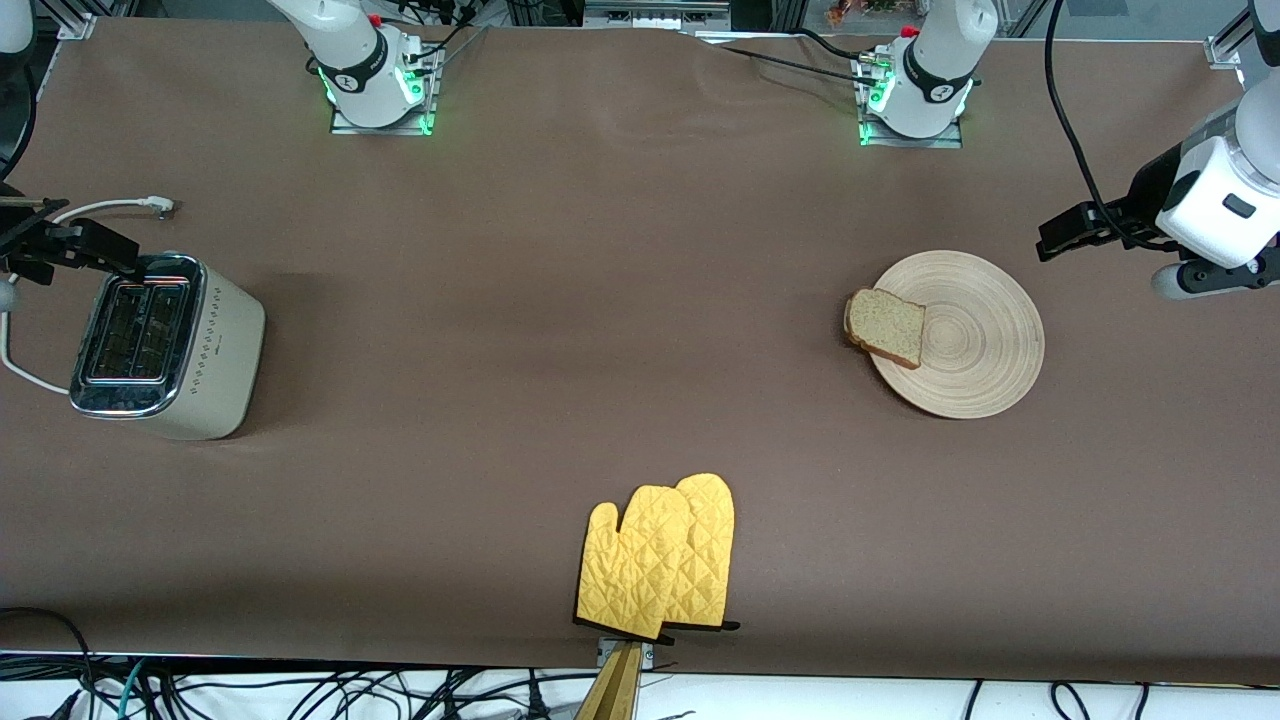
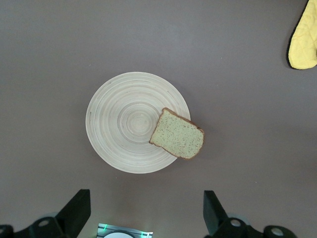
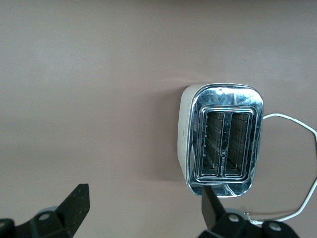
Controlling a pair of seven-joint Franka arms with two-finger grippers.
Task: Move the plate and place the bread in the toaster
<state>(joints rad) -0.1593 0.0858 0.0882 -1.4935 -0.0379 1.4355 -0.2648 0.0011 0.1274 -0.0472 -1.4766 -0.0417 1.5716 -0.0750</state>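
Observation:
The pale wooden plate [image 1: 985, 340] lies toward the left arm's end of the table. A slice of bread [image 1: 886, 327] rests on the plate's rim and overhangs it toward the toaster's end. The cream toaster [image 1: 165, 345] stands at the right arm's end with both slots empty. My left gripper [image 1: 1072, 232] hangs open in the air beside the plate, holding nothing; its wrist view shows the plate [image 2: 124, 129] and bread [image 2: 177, 134] past the open left gripper [image 2: 143, 204]. My right gripper [image 1: 62, 250] hovers open by the toaster [image 3: 220, 139]; in its wrist view the right gripper [image 3: 143, 204] is empty.
Two yellow oven mitts [image 1: 660, 555] lie overlapped near the table's front edge, midway along it; one mitt [image 2: 303, 42] shows in the left wrist view. The toaster's white cord [image 1: 100, 208] trails on the table beside it. Brown cloth covers the table.

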